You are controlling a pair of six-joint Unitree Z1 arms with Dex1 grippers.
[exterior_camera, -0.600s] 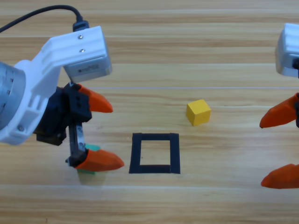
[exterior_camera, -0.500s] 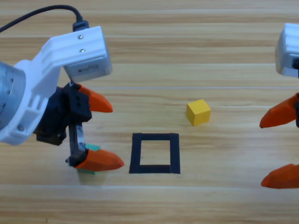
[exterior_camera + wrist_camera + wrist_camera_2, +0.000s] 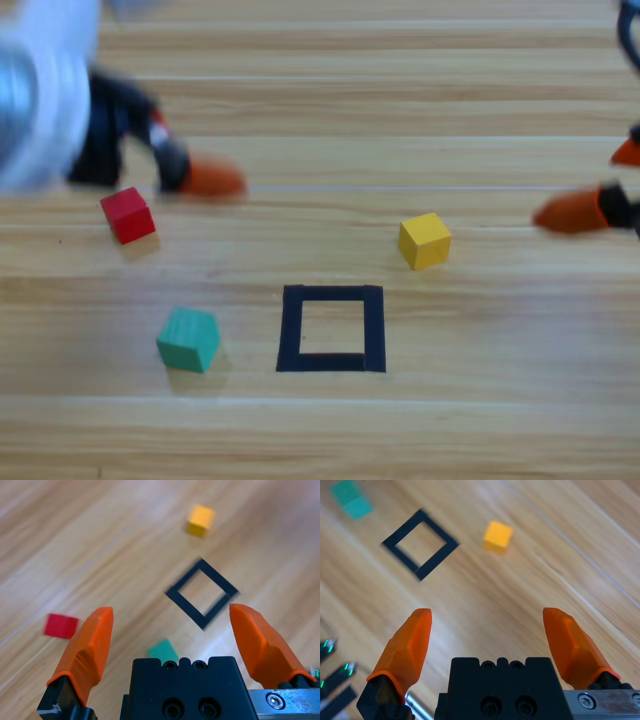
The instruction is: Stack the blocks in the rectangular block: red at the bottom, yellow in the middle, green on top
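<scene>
Left pincer (image 3: 170, 625) hangs at the upper left of the worktop (image 3: 330, 130), jaws spread wide, nothing between them. The red cube (image 3: 127, 214) sits just below and left of its visible orange tip, close by but apart from it. Further down the worktop the green cube (image 3: 188, 339) lies on its own, just left of the black tape rectangle (image 3: 331, 328), not touching the outline. Bare wood shows inside that rectangle. The yellow cube (image 3: 425, 240) rests above and to the right of the rectangle, near its upper right corner, apart from the tape. Right pincer (image 3: 487, 640) is out at the right edge, jaws spread and empty, well apart from all three cubes; the yellow one is the nearest to it.
</scene>
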